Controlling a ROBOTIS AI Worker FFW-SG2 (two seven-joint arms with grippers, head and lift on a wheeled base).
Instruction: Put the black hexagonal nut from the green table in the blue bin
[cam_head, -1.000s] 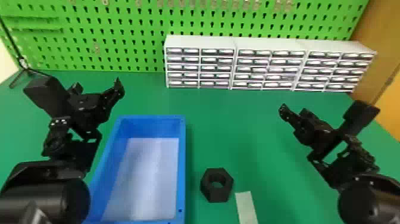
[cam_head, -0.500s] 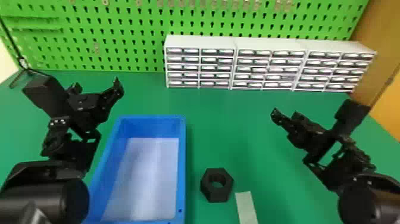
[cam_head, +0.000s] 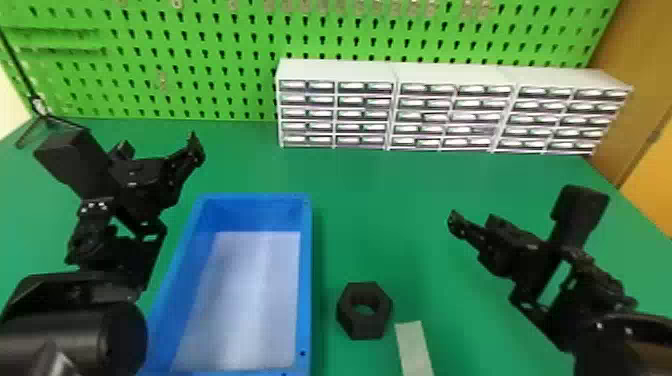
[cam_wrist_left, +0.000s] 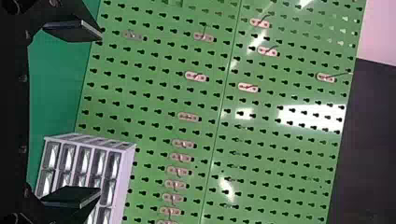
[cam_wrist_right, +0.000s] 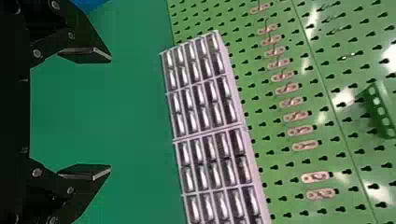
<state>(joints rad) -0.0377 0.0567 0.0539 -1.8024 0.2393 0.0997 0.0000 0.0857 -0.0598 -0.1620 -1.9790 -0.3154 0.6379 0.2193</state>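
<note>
Right claw (cam_head: 472, 221), flat-fingered and spread, hangs well apart from the chunky black hexagonal nut (cam_head: 365, 325)

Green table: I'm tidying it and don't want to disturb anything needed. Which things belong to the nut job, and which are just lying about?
Job:
- black hexagonal nut
- blue bin

Just there:
- pale strip near the nut
- white drawer units behind
</note>
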